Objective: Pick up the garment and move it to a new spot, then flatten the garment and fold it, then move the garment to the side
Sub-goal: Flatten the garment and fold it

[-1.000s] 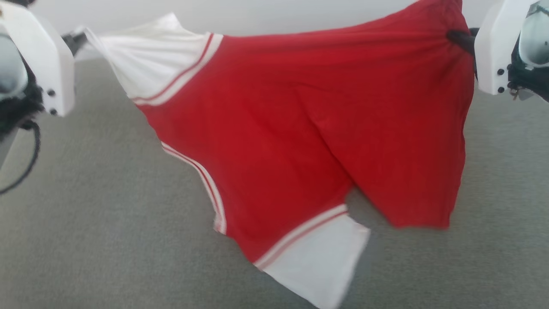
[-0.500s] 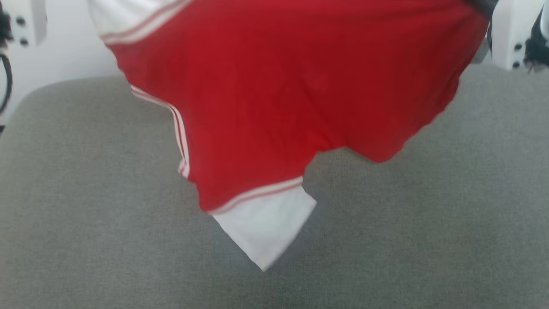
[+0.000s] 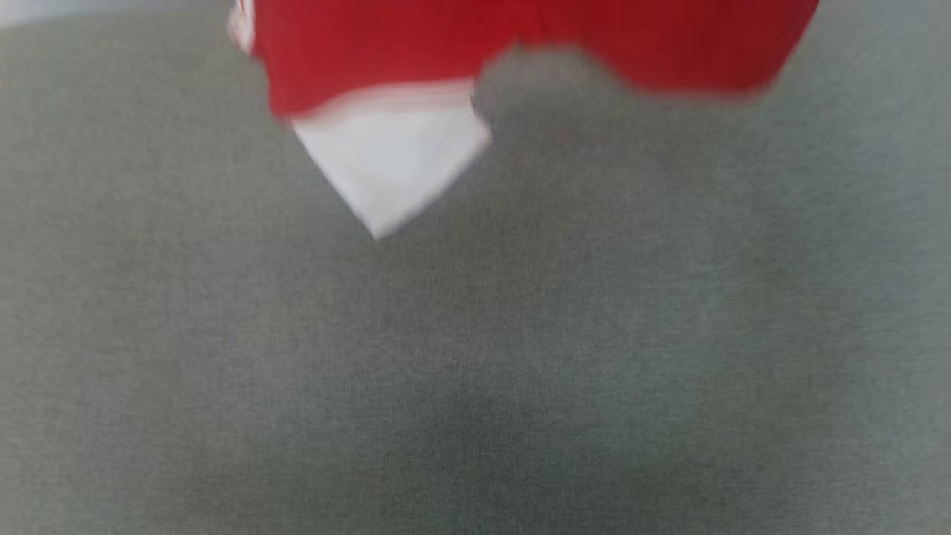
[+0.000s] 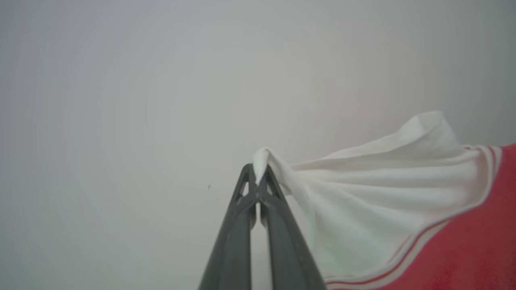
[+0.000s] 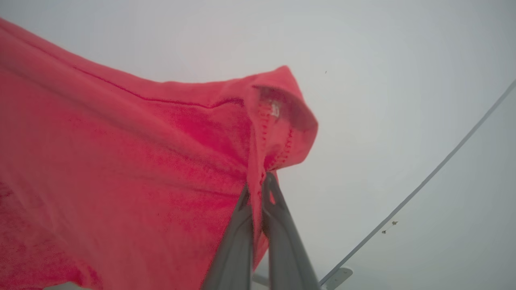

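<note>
**Fig.** The garment (image 3: 669, 30) suspended between two closed grippers.

**Left wrist view:** the left gripper (image 4: 256, 172) has its two dark fingers (image 4: 236, 237) pressed together at the tips. They pinch a small peak of the garment's white sleeve (image 4: 375, 193). From the pinch the sleeve cloth fans out to the striped seam trim (image 4: 489, 169), with the red body beyond it.

**Right wrist view:** the right gripper (image 5: 258, 181) is likewise clamped narrow, with a fold of the garment's red corner (image 5: 290, 121) caught between its fingers. The corner, which shows a stitched seam, stands above the fingertips. The red body spreads away from them, drawn fairly taut along its upper edge. A thin cable (image 5: 423, 185) crosses the pale background on the side of the gripper away from the garment.

**Head view (motion-blurred):** the garment's lower red edge and a second white sleeve (image 3: 390, 163) hang over the grey fabric surface (image 3: 475, 357). The sleeve tip points down and appears to hang clear of the surface beneath the garment, though the blur leaves this uncertain
</note>
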`<state>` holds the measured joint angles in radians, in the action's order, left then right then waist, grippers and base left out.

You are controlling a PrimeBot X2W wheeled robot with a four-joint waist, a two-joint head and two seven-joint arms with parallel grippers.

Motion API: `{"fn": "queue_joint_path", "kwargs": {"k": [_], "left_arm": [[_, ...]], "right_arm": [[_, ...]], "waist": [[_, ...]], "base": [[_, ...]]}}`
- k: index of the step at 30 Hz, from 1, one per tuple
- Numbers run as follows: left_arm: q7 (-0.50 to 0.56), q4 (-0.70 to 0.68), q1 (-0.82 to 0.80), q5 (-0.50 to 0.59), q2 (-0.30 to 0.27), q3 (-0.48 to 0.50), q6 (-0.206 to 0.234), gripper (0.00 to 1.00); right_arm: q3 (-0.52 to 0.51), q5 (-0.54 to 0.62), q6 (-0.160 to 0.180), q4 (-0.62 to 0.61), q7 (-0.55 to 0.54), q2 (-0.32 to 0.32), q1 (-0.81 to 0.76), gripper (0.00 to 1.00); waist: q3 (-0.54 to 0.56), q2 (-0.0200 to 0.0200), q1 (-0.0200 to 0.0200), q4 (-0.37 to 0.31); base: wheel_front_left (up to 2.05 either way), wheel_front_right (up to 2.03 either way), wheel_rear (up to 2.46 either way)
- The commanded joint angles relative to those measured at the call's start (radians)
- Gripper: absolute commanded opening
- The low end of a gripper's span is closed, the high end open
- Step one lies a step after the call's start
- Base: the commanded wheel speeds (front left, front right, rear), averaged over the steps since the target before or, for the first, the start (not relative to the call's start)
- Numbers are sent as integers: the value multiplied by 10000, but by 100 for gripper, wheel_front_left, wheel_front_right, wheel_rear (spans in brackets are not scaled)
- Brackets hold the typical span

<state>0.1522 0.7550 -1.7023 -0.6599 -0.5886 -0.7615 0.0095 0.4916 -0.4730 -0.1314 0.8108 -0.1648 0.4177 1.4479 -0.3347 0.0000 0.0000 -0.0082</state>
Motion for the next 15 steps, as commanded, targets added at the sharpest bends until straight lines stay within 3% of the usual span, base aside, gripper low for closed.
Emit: {"fn": "queue_joint_path", "kwargs": {"k": [1, 2, 9, 15], "left_arm": [[-574, 397, -433, 227, 102, 80, 126, 0], [-574, 397, -433, 227, 102, 80, 126, 0], [-3713, 1427, -1952, 949, 694, 291, 402, 0], [-4062, 2108, -1242, 914, 1003, -58, -754, 0]], "right_arm": [[-239, 446, 13, 430, 590, -129, 409, 0], [-239, 446, 13, 430, 590, -129, 409, 0], [-1179, 2470, 12, 2056, 3148, -752, 1531, 0], [-1102, 3019, 12, 3224, 3233, -1235, 977, 0]], "waist": [[-677, 0, 0, 61], [-677, 0, 0, 61], [-1290, 0, 0, 307], [-1122, 0, 0, 571]], "base": [[0, 0, 0], [0, 0, 0], [0, 0, 0], [0, 0, 0]]}}
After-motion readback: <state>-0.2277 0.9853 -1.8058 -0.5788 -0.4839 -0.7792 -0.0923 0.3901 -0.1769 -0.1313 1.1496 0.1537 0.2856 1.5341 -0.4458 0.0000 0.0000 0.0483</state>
